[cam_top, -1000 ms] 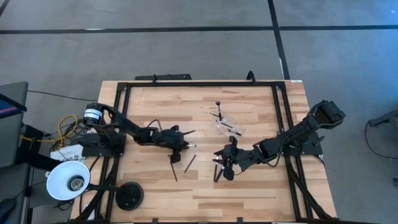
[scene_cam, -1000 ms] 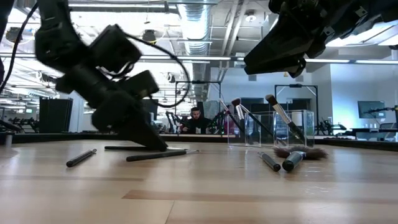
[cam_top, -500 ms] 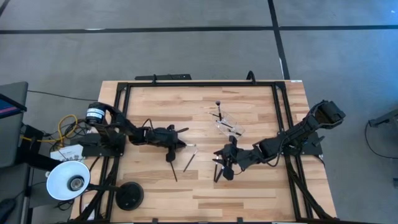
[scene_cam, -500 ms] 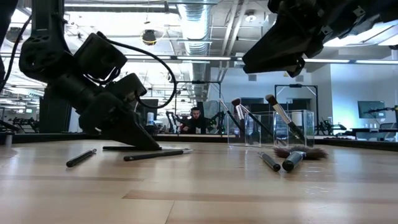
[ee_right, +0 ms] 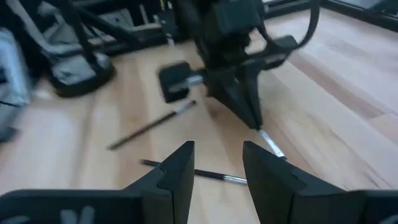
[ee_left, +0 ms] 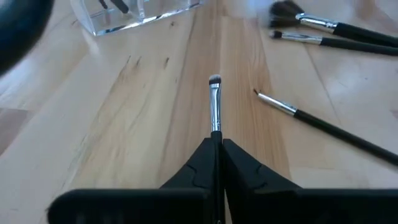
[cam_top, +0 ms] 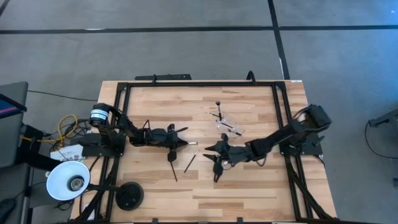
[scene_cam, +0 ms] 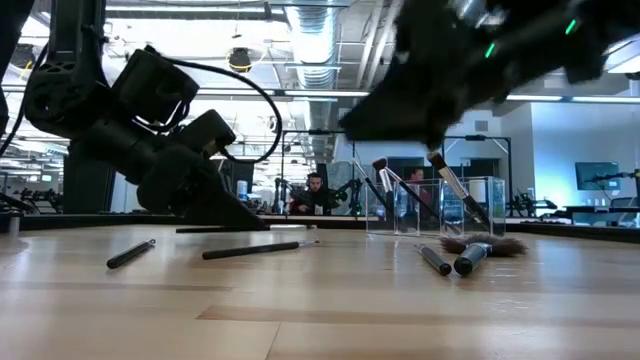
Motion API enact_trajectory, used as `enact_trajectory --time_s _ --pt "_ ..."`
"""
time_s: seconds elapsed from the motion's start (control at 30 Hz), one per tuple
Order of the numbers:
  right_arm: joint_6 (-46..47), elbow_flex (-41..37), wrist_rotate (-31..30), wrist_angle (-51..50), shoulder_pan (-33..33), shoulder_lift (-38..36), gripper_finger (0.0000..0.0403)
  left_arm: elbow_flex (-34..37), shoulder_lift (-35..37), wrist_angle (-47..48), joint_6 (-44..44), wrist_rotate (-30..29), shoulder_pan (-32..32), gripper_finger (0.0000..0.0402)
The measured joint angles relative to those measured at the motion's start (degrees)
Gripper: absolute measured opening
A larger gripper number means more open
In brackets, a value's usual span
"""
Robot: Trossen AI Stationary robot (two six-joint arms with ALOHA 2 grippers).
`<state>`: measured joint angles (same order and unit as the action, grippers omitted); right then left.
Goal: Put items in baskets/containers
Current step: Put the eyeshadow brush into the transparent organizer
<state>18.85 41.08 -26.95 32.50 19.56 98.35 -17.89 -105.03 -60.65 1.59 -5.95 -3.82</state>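
Now I see left gripper (cam_top: pixel 181 144) near tabletop centre, jaws clamped on silver-ferruled brush (ee_left: pixel 215 104). Right gripper (cam_top: pixel 211 149) just beside, jaws apart, over loose brushes (cam_top: pixel 191 162). Clear cup (cam_top: pixel 229 125) toward far edge holds brushes. White lamp (cam_top: pixel 68 179) off near-left corner.

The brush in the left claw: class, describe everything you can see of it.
The brush is slim, with a silver ferrule and a small flat tip of pale, dark-edged bristles. The left claw is shut on its handle, so only the ferrule and the tip show past the fingers. It points forward over the wooden table, roughly towards the clear container. In the high view it sticks out of the claw towards the table's middle.
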Motion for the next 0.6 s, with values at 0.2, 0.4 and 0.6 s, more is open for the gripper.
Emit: enact_trajectory --time_s 0.2,0.4,0.6 --pt "-7.06 1.05 -2.0 6.75 -4.5 10.38 0.0127 -0.03 0.02 0.11 0.3 0.21 -0.02 0.0014" --pt "-19.45 4.68 -0.99 7.03 -7.23 15.06 0.0127 -0.09 0.09 1.04 0.36 0.39 -0.02 0.0013" --pt "-28.38 8.31 2.63 6.55 -8.84 19.01 0.0127 -0.14 0.15 1.01 0.36 0.41 -0.02 0.0013"
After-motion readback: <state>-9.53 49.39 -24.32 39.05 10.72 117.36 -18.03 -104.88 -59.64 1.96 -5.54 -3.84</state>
